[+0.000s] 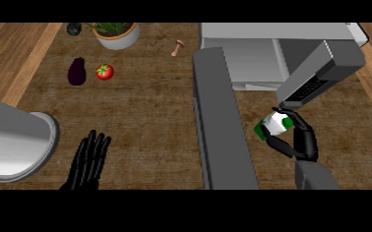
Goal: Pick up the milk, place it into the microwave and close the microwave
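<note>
Right hand (pixel 299 140) is curling round the milk (pixel 274 126), holding it just before the open microwave (pixel 276 54) | microwave door (pixel 222 123) is swinging out leftward | left hand (pixel 87 162) is resting flat, fingers straight, at lower left

We can read no words, brands or numbers here. The microwave (pixel 291 54) panel shows rows of small marks, perhaps keys, too fine to make out.
</note>
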